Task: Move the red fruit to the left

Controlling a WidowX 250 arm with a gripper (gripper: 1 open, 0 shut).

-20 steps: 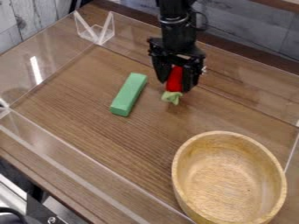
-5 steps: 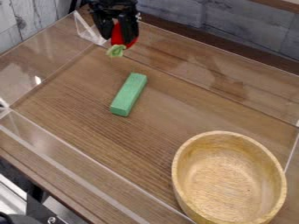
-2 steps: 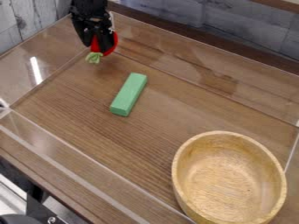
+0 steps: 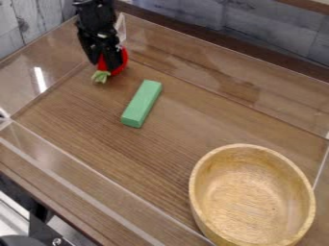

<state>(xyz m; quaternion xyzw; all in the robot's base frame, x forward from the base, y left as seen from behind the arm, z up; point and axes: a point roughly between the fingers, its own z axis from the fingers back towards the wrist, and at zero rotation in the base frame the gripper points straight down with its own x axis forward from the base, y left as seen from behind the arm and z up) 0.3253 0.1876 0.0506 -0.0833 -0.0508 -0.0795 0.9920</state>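
Observation:
The red fruit (image 4: 111,62) is a small glossy red strawberry toy with a light-green leafy cap (image 4: 98,76) pointing down-left. It sits at the left of the wooden table, up-left of the green block. My black gripper (image 4: 103,58) comes down from the top left and is shut on the red fruit, holding it at or just above the table surface. The fingers hide much of the fruit's body.
A flat green rectangular block (image 4: 141,102) lies near the middle of the table. A large wooden bowl (image 4: 252,202) stands at the front right. Clear acrylic walls (image 4: 38,77) enclose the table, with a clear bracket near the back left corner.
My gripper has carried the red fruit from the middle of the table to the far left, then moved slightly forward and down over the last second.

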